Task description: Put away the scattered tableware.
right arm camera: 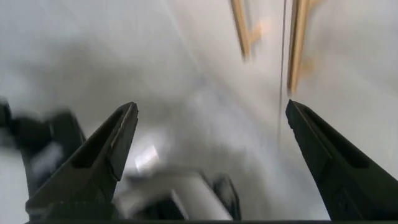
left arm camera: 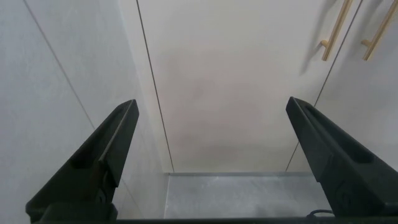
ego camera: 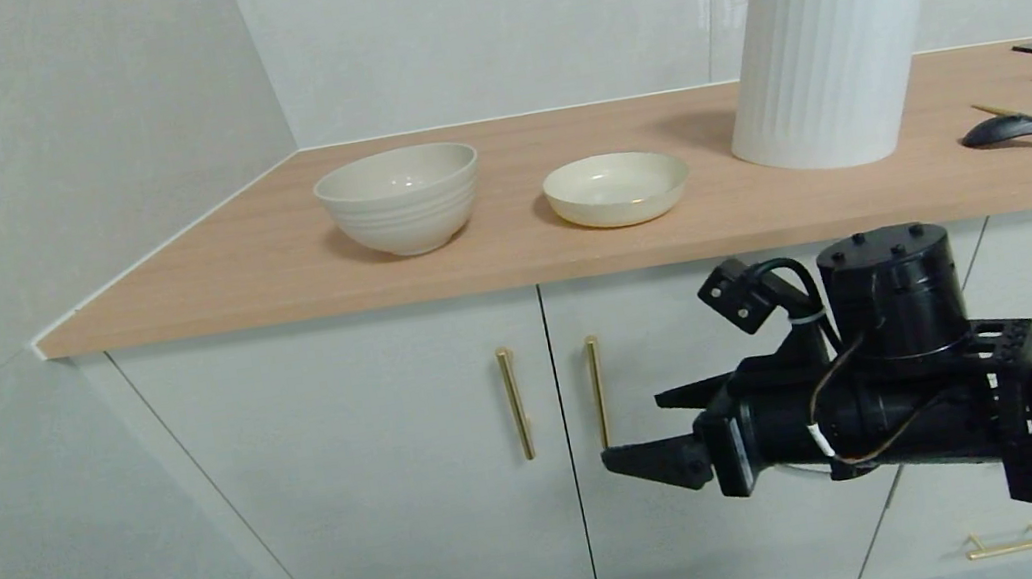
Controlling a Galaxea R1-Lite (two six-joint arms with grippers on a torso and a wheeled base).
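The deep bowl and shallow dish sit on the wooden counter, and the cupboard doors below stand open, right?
Not quite. The deep bowl and shallow dish do sit on the wooden counter, but the cupboard doors below are shut, as the head view shows.

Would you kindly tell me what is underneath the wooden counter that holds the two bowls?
Under the counter are white cabinet doors with brass handles, all shut. The open right pincer is in front of them. The closed doors hide whatever is inside the cabinets.
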